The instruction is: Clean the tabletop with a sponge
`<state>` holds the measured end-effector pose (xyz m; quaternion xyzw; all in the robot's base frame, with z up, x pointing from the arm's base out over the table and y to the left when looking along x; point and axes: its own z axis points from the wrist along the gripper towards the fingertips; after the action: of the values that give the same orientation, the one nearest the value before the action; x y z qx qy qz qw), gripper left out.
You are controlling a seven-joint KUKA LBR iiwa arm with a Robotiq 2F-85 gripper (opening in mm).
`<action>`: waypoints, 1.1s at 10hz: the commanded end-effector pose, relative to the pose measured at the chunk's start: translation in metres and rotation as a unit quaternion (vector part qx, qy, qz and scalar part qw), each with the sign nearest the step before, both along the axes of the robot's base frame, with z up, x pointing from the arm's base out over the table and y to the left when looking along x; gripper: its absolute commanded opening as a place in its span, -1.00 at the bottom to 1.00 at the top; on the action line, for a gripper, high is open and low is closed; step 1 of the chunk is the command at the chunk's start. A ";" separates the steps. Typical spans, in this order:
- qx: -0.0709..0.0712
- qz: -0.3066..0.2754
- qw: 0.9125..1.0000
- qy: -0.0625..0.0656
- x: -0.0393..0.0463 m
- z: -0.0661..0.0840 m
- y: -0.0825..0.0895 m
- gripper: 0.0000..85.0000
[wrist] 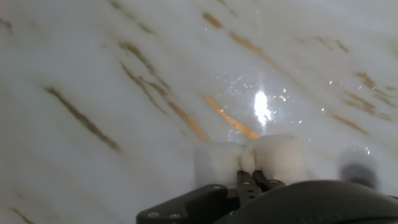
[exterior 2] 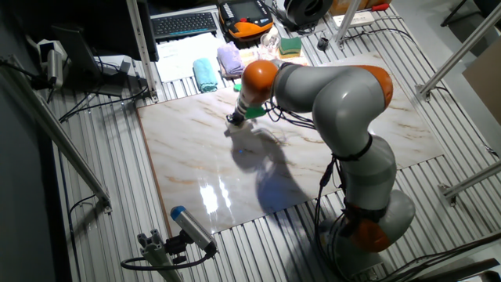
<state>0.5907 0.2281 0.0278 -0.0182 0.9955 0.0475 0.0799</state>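
The tabletop [exterior 2: 196,157] is a glossy white marble-look slab with brown veins; it fills the hand view [wrist: 124,74]. My gripper [exterior 2: 235,120] hangs low over its far left-centre part, the arm reaching in from the right. In the hand view the gripper [wrist: 252,177] is shut on the sponge [wrist: 273,158], a cream block pinched in the middle so it bulges on both sides of the thin dark fingers. The sponge sits close against the slab. In the fixed view the sponge is small but can be made out under the hand.
Behind the slab lie a folded teal cloth [exterior 2: 205,75], a lilac cloth [exterior 2: 229,59] and a green-and-yellow sponge [exterior 2: 290,46]. A keyboard [exterior 2: 185,24] and an orange device [exterior 2: 249,19] stand further back. Ribbed grey metal [exterior 2: 102,227] surrounds the slab; a camera mount [exterior 2: 176,239] sits at the front.
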 end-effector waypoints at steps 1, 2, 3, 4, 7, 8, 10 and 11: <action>-0.001 0.002 1.000 0.000 0.0003 0.000 -0.004 -1.00; -0.001 0.008 1.000 0.001 0.0036 0.004 -0.012 -1.00; -0.004 0.012 1.000 0.001 0.0087 0.008 -0.020 -1.00; -0.003 0.018 1.000 0.003 0.0135 0.012 -0.029 -1.00; -0.004 0.028 1.000 0.002 0.0218 0.015 -0.049 -1.00; -0.021 0.025 0.999 -0.002 0.0226 0.015 -0.050 -1.00; -0.030 0.010 0.999 0.008 0.0241 0.019 -0.052 -1.00; -0.037 -0.008 0.999 0.018 0.0257 0.021 -0.051 -1.00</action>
<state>0.6167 0.1771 0.0488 -0.0116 0.9980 0.0086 0.0612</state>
